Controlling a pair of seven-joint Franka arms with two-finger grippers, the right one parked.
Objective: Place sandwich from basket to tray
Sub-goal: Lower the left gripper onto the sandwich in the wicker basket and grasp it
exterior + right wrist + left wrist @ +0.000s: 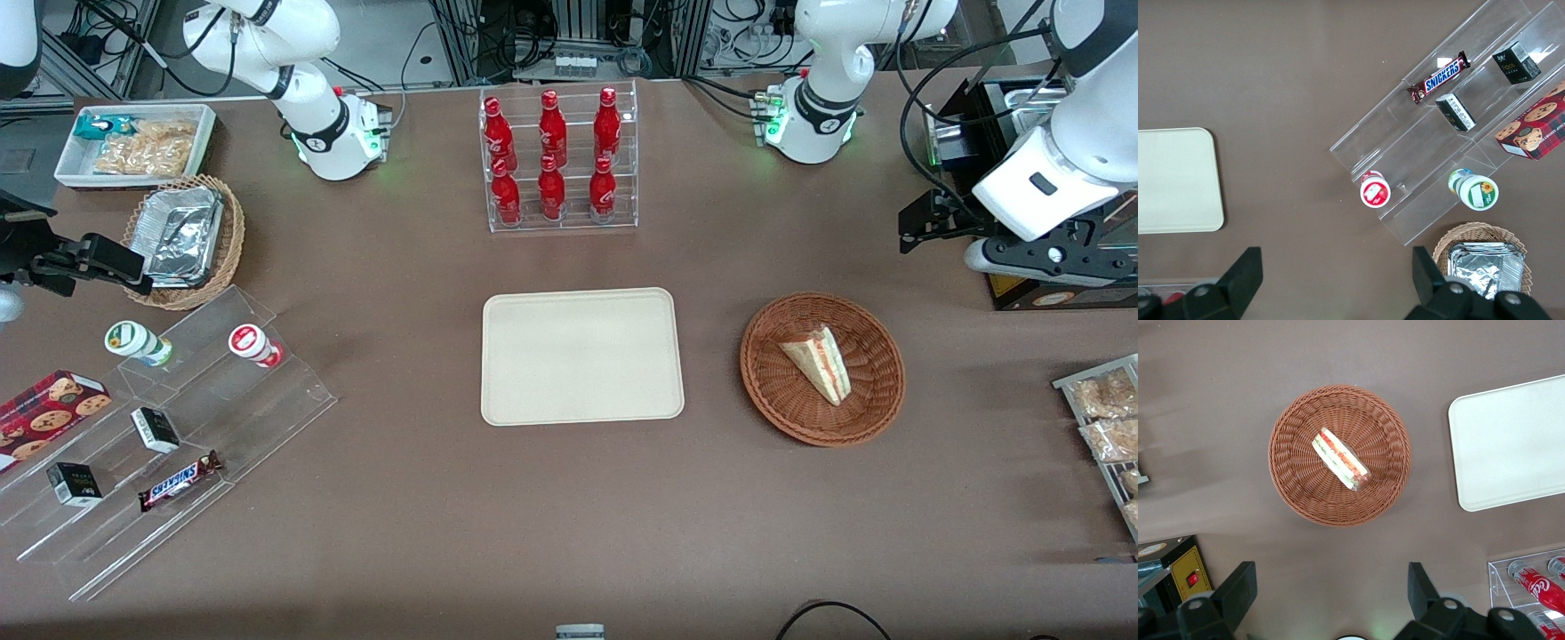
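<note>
The sandwich point(820, 363) is a pale triangular wedge with red-orange and green filling, lying in the round reddish-brown wicker basket point(773, 391). The cream-beige tray point(582, 356) lies bare beside the basket, toward the parked arm's end. My gripper point(925, 222) hangs above the table, farther from the front camera than the basket and toward the working arm's end. It is open and empty. The left wrist view shows the sandwich point(1341, 459) in the basket point(1295, 483), the tray point(1511, 447), and the gripper point(1330, 588) with its fingers point(1238, 590) wide apart, clear of the basket.
A clear rack of red bottles point(558, 158) stands farther from the camera than the tray. A black box point(1049, 289) sits under the working arm. Snack packets point(1107, 418) lie at the working arm's end. A stepped acrylic display point(178, 427) and a tan basket point(182, 240) lie toward the parked arm's end.
</note>
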